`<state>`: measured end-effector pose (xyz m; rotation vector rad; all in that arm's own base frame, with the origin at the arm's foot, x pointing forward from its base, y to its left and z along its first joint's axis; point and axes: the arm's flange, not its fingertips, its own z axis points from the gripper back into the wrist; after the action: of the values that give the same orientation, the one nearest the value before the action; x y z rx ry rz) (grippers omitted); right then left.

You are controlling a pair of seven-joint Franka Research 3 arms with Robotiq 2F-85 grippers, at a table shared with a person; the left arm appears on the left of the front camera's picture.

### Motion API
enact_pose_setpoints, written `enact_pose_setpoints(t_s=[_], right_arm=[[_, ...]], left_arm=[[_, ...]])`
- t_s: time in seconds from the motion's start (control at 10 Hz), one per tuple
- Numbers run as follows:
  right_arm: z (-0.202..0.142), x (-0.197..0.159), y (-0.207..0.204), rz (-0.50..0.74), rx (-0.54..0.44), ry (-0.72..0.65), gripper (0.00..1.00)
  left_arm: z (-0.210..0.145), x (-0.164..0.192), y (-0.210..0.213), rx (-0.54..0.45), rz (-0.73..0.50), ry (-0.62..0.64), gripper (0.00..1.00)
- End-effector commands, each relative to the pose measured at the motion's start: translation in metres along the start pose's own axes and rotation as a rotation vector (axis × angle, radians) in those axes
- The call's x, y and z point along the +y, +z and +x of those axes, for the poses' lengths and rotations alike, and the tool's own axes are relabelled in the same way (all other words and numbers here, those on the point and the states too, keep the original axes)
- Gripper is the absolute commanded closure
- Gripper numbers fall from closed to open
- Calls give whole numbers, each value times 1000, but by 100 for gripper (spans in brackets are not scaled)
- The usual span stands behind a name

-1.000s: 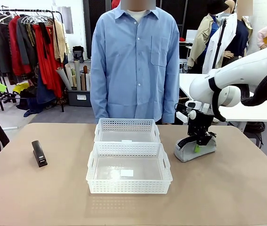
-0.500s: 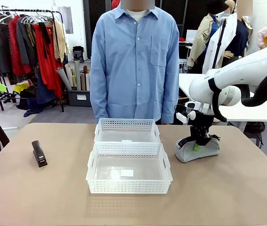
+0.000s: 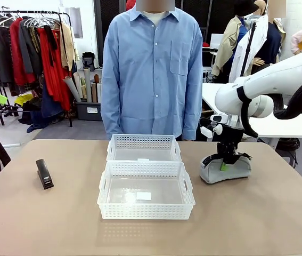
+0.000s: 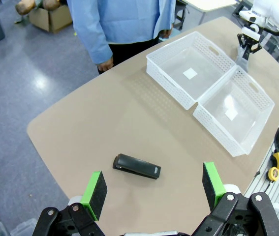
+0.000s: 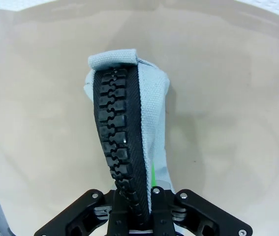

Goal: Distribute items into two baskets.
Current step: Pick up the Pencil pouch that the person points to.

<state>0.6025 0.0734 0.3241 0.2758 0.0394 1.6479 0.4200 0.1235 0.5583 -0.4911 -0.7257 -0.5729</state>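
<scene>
Stapler [image 3: 45, 174] lies flat on the table [image 3: 257, 224] at 9 o'clock from the baskets, well apart from them, with its long axis roughly 12–6 in the front view. Left gripper [image 4: 152, 189] hangs high off to the left of it, jaws wide, nothing between the pads. In the centre, near basket [image 3: 145, 210] and far basket [image 3: 143, 141] sit long side to long side, and neither holds an item. Pouch [image 3: 225, 169] is at 3 o'clock from the near basket, near it but not touching. Right gripper [image 3: 226, 161] is clamped onto it from above, pinching the zipper [image 5: 119, 123] ridge near mid-length. I can't tell whether the pouch bottom is on the table or just off it. My read of the step: lift the pouch and carry it to a basket. Go straight up first, because the fabric is soft and will likely sag below the pinch, so the bottom must clear the rim before moving toward 9 o'clock. Keep it slow, since a narrow zipper strip could slip. Centre over the basket floor and lower before opening. The pouch stands zipper-up with its long axis about 9–3 in the front view, parallel to the baskets' long sides, so I'd expect no wrist turn is needed. In the right wrist view the zipper runs 6 to 12, leaning toward 11.
</scene>
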Motion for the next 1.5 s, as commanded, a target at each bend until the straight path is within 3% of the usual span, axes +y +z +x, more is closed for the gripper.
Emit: enact_pose_setpoints(t_s=[0.0, 0.2, 0.8, 1.4], right_arm=[[4, 2, 23, -6, 55, -72, 100], [16, 20, 64, -79, 90, -103, 100], [36, 89, 182, -255, 46, -219, 100], [25, 146, 230, -349, -32, -183, 100]], left_arm=[[0, 1, 1, -6, -9, -3, 0], [0, 1, 1, -6, -9, -3, 0], [0, 1, 1, -6, -9, -3, 0], [0, 1, 1, -6, -9, -3, 0]])
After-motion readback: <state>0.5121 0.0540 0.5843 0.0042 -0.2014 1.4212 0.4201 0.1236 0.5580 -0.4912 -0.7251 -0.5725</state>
